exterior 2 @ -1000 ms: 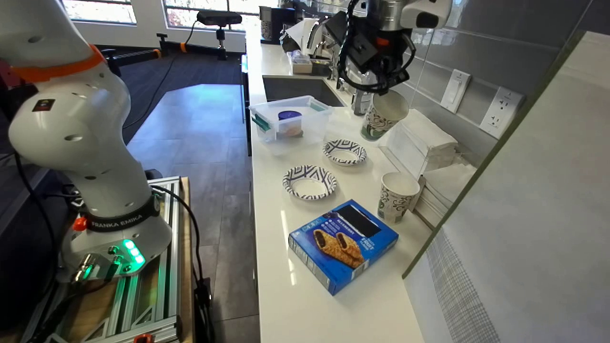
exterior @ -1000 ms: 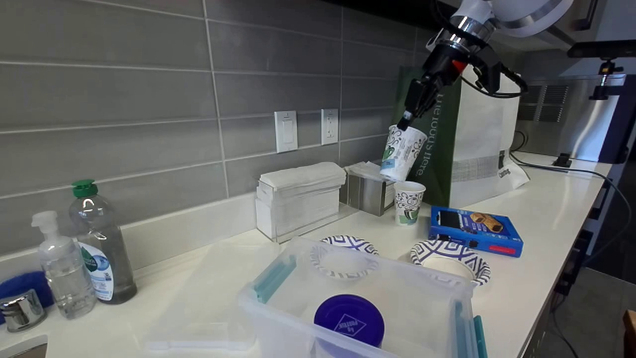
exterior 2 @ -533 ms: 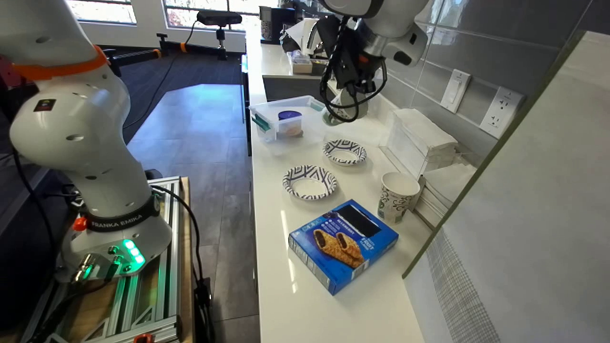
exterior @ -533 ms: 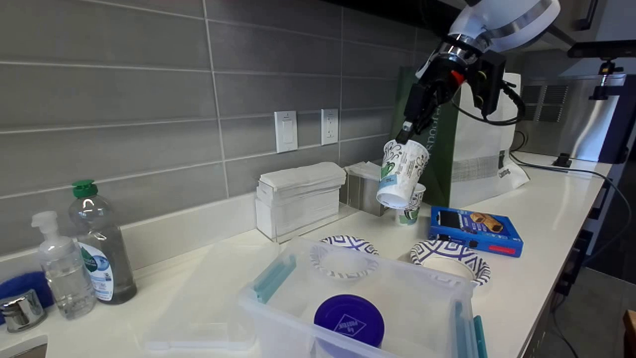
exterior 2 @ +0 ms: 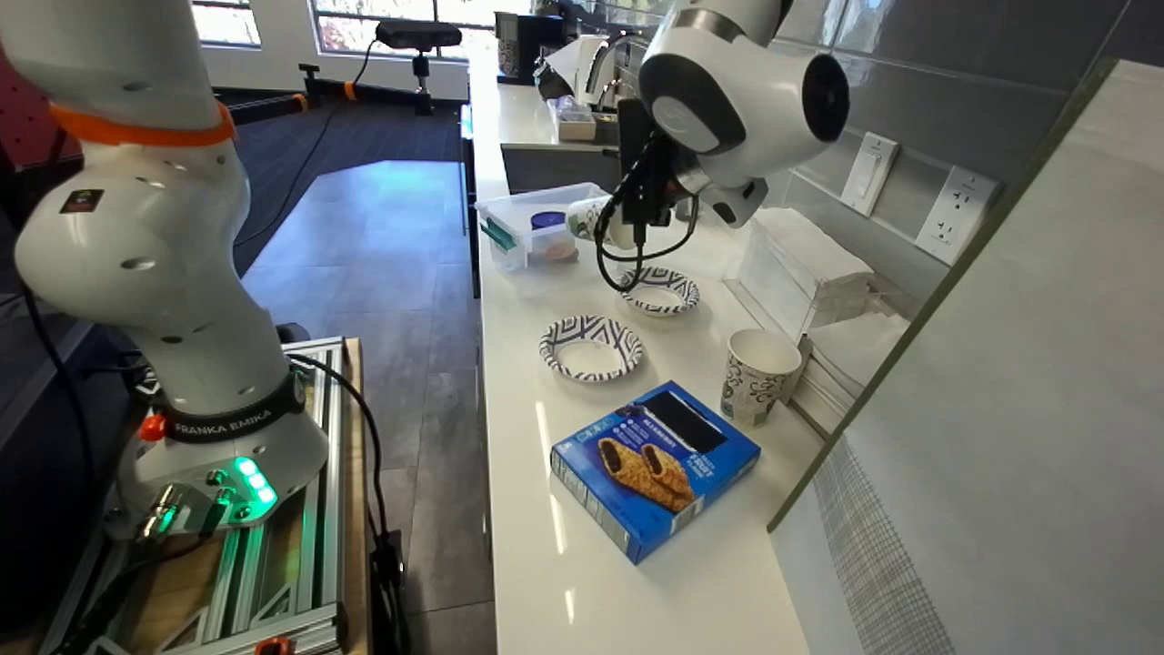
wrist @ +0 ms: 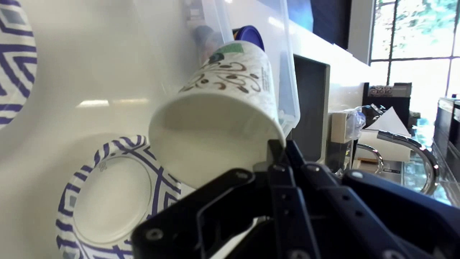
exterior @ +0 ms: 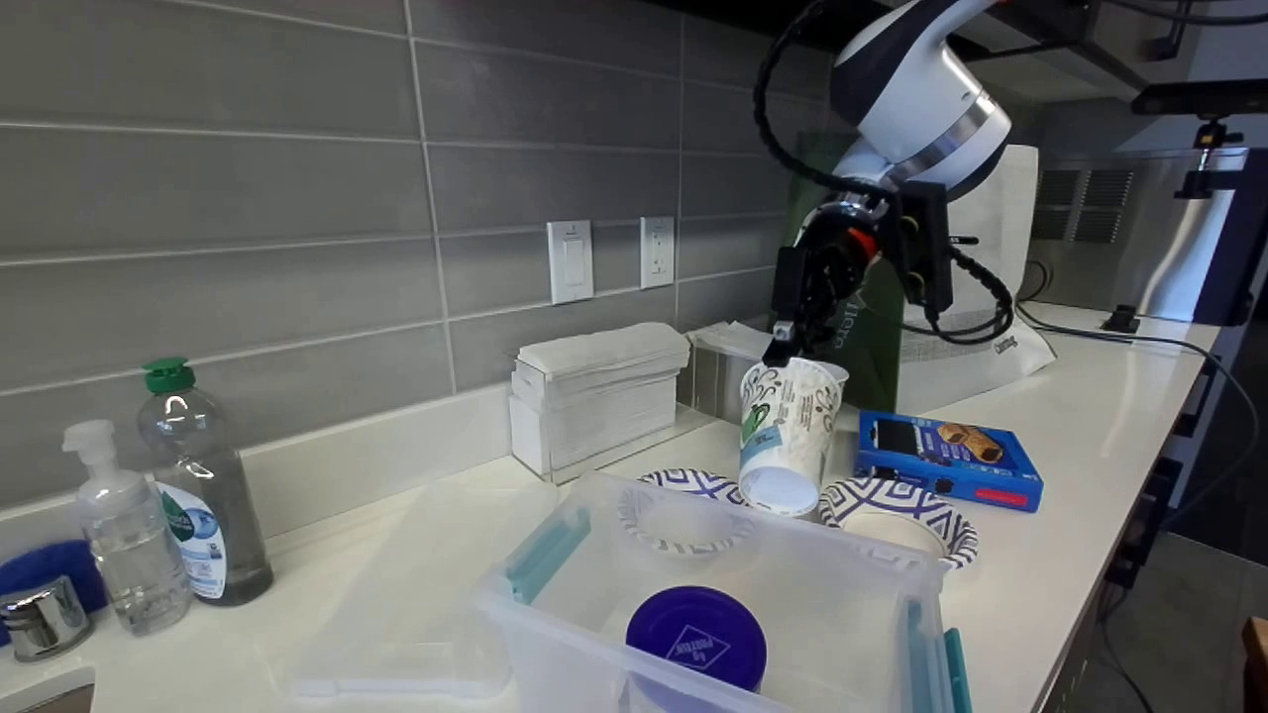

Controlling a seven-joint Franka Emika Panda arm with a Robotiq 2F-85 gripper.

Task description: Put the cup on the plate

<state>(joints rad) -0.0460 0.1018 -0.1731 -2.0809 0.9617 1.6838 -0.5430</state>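
Note:
My gripper (exterior: 780, 355) is shut on the rim of the cup (exterior: 788, 436), a white paper cup with a printed side. In the wrist view the fingertips (wrist: 283, 148) pinch the rim of the cup (wrist: 233, 77). The cup is tilted, mouth toward me, and held above the counter near the plates. In an exterior view the arm hides the gripper and part of the cup (exterior 2: 587, 220). Two similar white plates with blue-patterned rims lie on the counter: one nearer the wall (exterior 2: 659, 298), also in the wrist view (wrist: 111, 201), the other nearer the front edge (exterior 2: 591, 359). I cannot tell which is the task's plate.
A clear bin (exterior: 540, 634) holding a blue-lidded jar (exterior: 696, 634) stands beside the plates. A second paper cup (exterior 2: 759, 377) stands near a blue snack box (exterior 2: 655, 464). Stacked paper towels (exterior: 604, 396) stand along the wall. A tall bag (exterior: 976, 307) stands behind.
The gripper and cup have come down toward the counter and, in an exterior view, moved left toward the bin and away from the wall. The cup stays gripped. The plates have not moved.

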